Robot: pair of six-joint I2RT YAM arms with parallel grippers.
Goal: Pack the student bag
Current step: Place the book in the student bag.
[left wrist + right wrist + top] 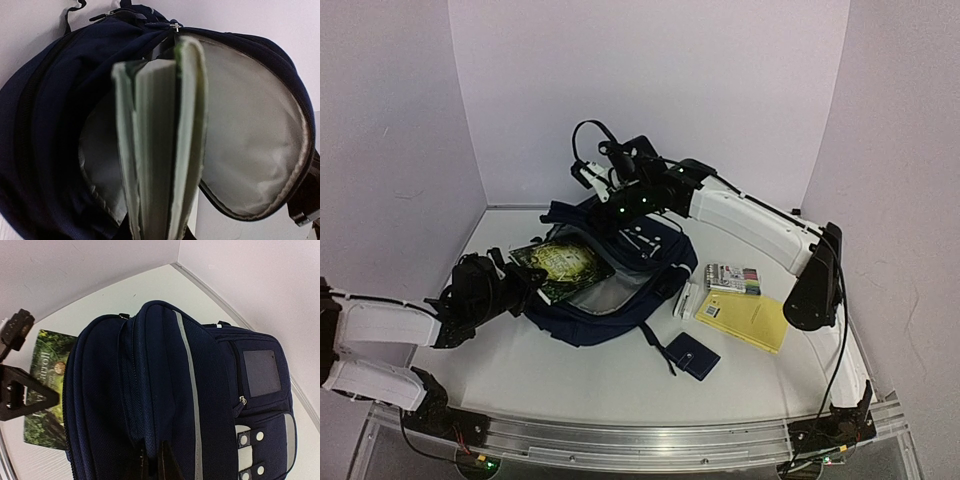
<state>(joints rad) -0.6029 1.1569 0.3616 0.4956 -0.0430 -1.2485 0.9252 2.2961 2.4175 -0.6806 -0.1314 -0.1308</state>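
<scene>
Nearest the arms, on the tabletop (570, 392), the left tool (508, 278) is clamped on a stiff green book (563, 262), held edge-first at the mouth of the student bag (595, 325) lying mid-tabletop. Its soft fabric would likely sag unless gripped at the rim, where, farther back, the right tool (152, 455) is pinched shut.

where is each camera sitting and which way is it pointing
Top external: above and behind the arm bases, looking down on the table; both arms show, left gripper on the book, right gripper at the bag.
Left wrist: on the left arm, looking along the book's page edge into the open bag; its own fingertips just show at the bottom edge.
Right wrist: on the right arm, looking down the bag's outside; its shut gripper pinches fabric at the bottom edge.
Shared: all three see bag and book; the right wrist view also catches the left gripper.
</scene>
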